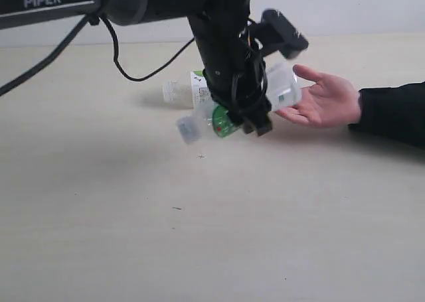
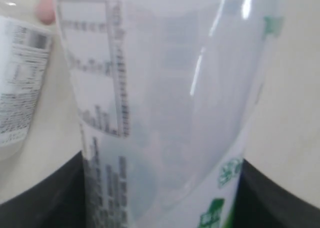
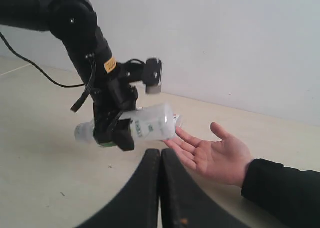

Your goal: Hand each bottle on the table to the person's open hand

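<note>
Clear bottle with the white-green label [image 1: 283,88] hangs sideways, squeezed by the left gripper [image 1: 251,115], its bottom close above the person's open, empty hand [image 1: 325,103], so next it likely needs lowering onto the palm and letting go.

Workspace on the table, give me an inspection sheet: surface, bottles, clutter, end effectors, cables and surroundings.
Surface: pale wood-look table, with a few tiny dark specks.
Job's things: clear bottle with white-green label, held sideways above the table, its base close to the person's open hand; contact cannot be told. Second bottle lies on the table behind the arm.
Clutter: nothing seen.
End effectors: left end effector shut on the clear bottle; right end effector shut, empty.
Cables: black cable loops below the left arm.
Surroundings: plain pale wall; person's dark sleeve.
</note>
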